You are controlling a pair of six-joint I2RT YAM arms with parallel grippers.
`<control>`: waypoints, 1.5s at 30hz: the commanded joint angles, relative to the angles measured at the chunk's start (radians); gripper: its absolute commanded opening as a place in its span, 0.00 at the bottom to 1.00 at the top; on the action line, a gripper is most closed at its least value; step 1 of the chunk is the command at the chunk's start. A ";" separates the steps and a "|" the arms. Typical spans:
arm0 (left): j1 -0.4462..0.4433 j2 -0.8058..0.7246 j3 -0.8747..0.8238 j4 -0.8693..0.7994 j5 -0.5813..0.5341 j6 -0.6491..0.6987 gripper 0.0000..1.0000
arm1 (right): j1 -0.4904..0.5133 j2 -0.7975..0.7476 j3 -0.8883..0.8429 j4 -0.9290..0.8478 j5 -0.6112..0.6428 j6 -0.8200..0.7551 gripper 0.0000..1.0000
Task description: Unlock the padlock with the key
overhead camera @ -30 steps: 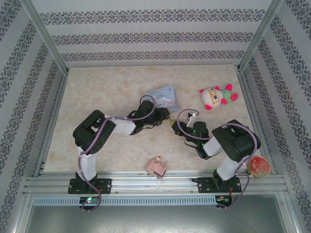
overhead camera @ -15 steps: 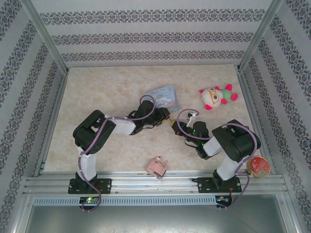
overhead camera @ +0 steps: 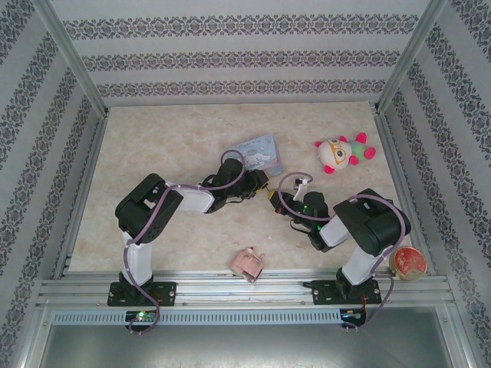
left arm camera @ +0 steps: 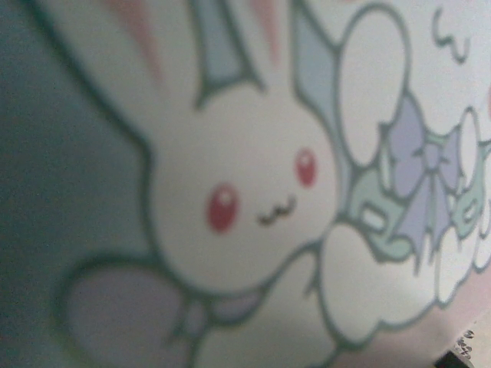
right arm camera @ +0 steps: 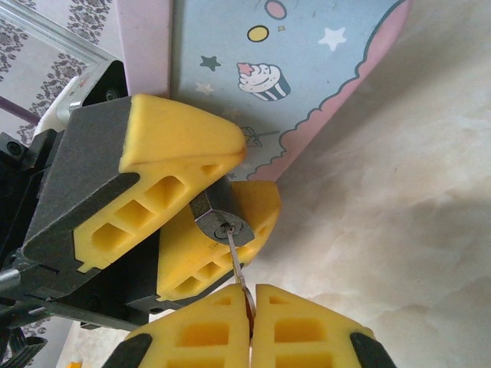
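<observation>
Padlock [right arm camera: 219,222]: centre of right wrist view, clamped by left end effector [right arm camera: 244,182]. Key [right arm camera: 237,264]: pinched in right end effector [right arm camera: 252,303], tip at the keyhole. Top view: both items too small to resolve; end effectors meet just below blue tin [overhead camera: 261,152]. Left wrist view: tin's blurred rabbit print.

A light-blue cartoon tin [overhead camera: 259,153] lies flat on the marbled table [overhead camera: 153,153] just beyond the left gripper [overhead camera: 266,192]. Its pink-edged lid shows a white rabbit [left arm camera: 245,192], stars and a cupcake [right arm camera: 263,79]. A plush toy [overhead camera: 343,153] with pink limbs and round glasses lies farther out than the right gripper [overhead camera: 281,202], off to its right. A pink toy block [overhead camera: 248,263] sits well behind both grippers, near the table's front edge. A round red-and-cream object [overhead camera: 407,263] rests far to the right gripper's rear right.
</observation>
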 commanded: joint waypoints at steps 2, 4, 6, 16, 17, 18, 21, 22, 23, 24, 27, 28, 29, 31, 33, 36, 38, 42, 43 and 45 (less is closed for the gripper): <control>-0.017 0.029 -0.009 -0.009 0.060 -0.049 0.20 | 0.001 0.022 0.044 0.043 0.022 0.009 0.00; -0.017 0.030 -0.007 -0.012 0.065 -0.047 0.20 | -0.001 0.026 0.049 0.042 0.019 0.017 0.00; -0.017 0.032 -0.006 -0.012 0.069 -0.047 0.20 | -0.005 0.027 0.052 0.040 0.021 0.030 0.00; -0.017 0.033 0.004 -0.027 0.080 -0.041 0.20 | -0.034 0.028 0.068 0.009 -0.011 0.081 0.00; -0.017 0.032 0.005 -0.029 0.081 -0.039 0.20 | -0.037 0.027 0.070 0.003 -0.017 0.087 0.00; -0.017 0.032 0.006 -0.033 0.082 -0.038 0.20 | -0.039 0.025 0.073 0.002 -0.023 0.097 0.00; -0.017 0.030 0.006 -0.041 0.083 -0.036 0.20 | -0.041 0.014 0.079 -0.001 -0.042 0.121 0.00; -0.017 0.032 0.007 -0.042 0.083 -0.036 0.20 | -0.041 0.006 0.082 -0.005 -0.045 0.125 0.00; -0.017 0.032 0.008 -0.044 0.082 -0.036 0.20 | -0.041 -0.003 0.082 -0.007 -0.051 0.127 0.00; -0.017 0.032 0.009 -0.044 0.082 -0.036 0.20 | -0.041 -0.010 0.084 -0.007 -0.055 0.125 0.00; -0.017 0.033 0.007 -0.044 0.083 -0.039 0.20 | -0.041 -0.042 0.085 -0.022 -0.064 0.113 0.00; -0.017 0.033 0.005 -0.043 0.081 -0.039 0.20 | -0.041 -0.056 0.085 -0.036 -0.062 0.104 0.00; -0.017 0.033 0.005 -0.042 0.081 -0.042 0.20 | -0.041 -0.071 0.085 -0.054 -0.060 0.092 0.00; -0.017 0.033 0.003 -0.041 0.080 -0.045 0.20 | -0.041 -0.101 0.085 -0.099 -0.053 0.075 0.00; -0.017 0.034 0.002 -0.041 0.078 -0.048 0.20 | -0.041 -0.126 0.084 -0.131 -0.050 0.059 0.00; -0.017 0.036 0.002 -0.043 0.078 -0.054 0.20 | -0.041 -0.160 0.085 -0.184 -0.044 0.038 0.00; -0.017 0.038 0.003 -0.046 0.078 -0.059 0.20 | -0.038 -0.187 0.095 -0.255 -0.035 0.013 0.00; -0.017 0.038 0.009 -0.061 0.079 -0.057 0.20 | -0.031 -0.234 0.102 -0.397 0.007 -0.032 0.00; -0.017 0.036 0.009 -0.066 0.080 -0.056 0.20 | -0.032 -0.243 0.103 -0.424 0.014 -0.034 0.00; -0.018 0.035 0.011 -0.070 0.081 -0.054 0.20 | -0.037 -0.253 0.141 -0.473 0.019 -0.033 0.00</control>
